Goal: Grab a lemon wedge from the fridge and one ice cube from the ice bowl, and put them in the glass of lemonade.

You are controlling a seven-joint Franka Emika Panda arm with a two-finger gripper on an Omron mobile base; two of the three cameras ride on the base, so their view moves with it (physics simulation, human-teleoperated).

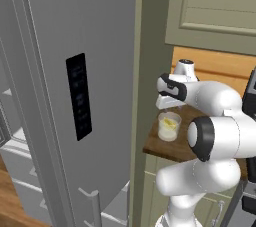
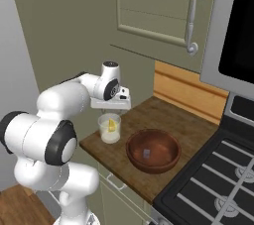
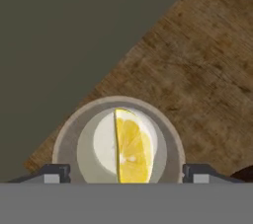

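The glass of lemonade stands near the counter's left corner. The lemon wedge lies inside it, in the pale liquid. My gripper hangs open just above the glass rim, holding nothing; its two fingertips straddle the glass in the hand view. The reddish-brown ice bowl sits to the right of the glass with one small ice cube in it. The grey fridge with its black panel stands to the left.
The wooden counter is narrow, bounded by a beige-green side panel on the left and the stove on the right. An upper cabinet hangs above, and a dark appliance sits over the stove.
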